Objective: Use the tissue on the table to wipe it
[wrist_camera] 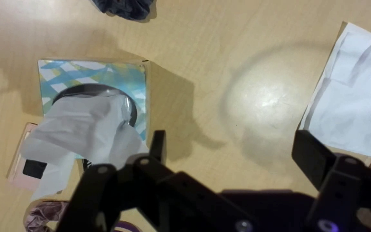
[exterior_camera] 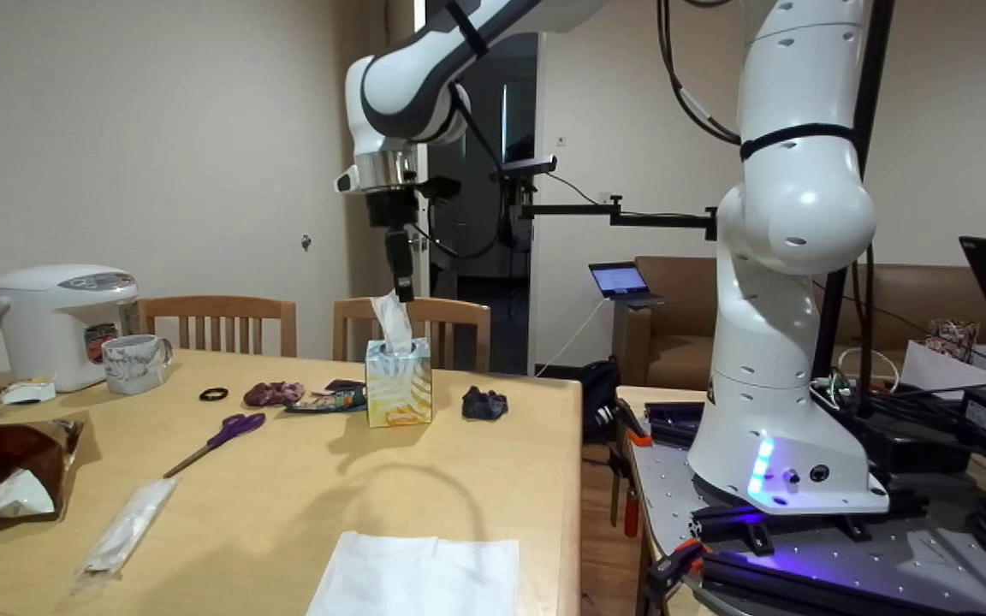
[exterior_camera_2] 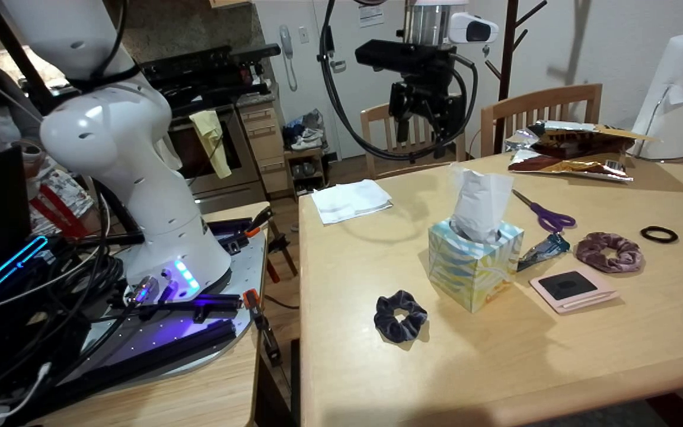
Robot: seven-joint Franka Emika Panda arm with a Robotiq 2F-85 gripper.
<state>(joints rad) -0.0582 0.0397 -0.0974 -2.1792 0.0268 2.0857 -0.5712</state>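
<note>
Pincer (wrist_camera: 230,141) w/ jaws apart, tissue (wrist_camera: 85,127) below, offset

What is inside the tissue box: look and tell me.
A white tissue sticks up through the top opening of the tissue box. Whether more lie below cannot be seen; the box and that tissue cover it.

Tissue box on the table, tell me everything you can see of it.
The tissue box looks like cardboard, roughly cube-shaped, printed with blue, yellow and white leaf-like streaks. Its top has a dark, rounded opening with a glossy edge, and a white tissue sticks up out of it. The box stands upright on the pale table. A small packet lies close beside it; whether they touch, I can't tell. The open gripper isn't holding it.
</note>
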